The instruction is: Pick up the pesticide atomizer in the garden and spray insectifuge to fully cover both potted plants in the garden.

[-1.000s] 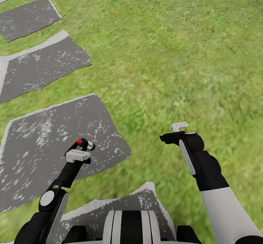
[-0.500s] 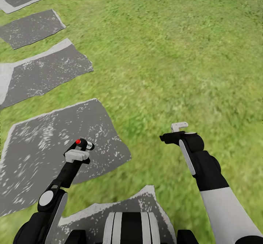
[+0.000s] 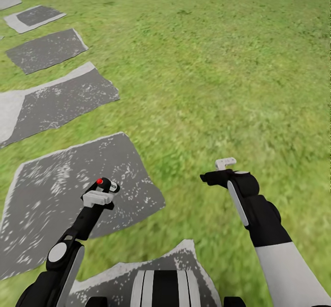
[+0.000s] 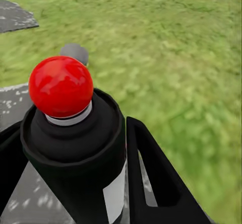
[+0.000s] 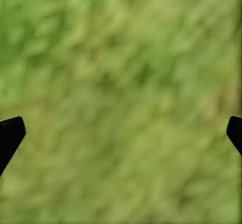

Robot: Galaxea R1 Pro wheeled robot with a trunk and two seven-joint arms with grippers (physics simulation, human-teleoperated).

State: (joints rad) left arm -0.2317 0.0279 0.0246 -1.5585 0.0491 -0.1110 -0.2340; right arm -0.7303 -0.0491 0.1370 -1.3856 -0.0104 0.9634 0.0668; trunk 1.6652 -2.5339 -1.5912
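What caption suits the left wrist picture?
Left gripper clasping a dark spray bottle with red round tip above blurred green lawn.

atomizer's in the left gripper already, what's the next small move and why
Probably keep rolling forward over the lawn until the plants come into view. The left gripper is shut on the atomizer, red tip up, and the right gripper is open over grass, with just stone paving to the left.

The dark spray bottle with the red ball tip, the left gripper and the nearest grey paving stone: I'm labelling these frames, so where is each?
Dark spray bottle with red ball tip (image 4: 61,85): left wrist view, on the red tip.
Left gripper (image 3: 102,191): head view, between its fingertips.
Nearest grey paving stone (image 3: 50,178): head view, bare speckled surface.
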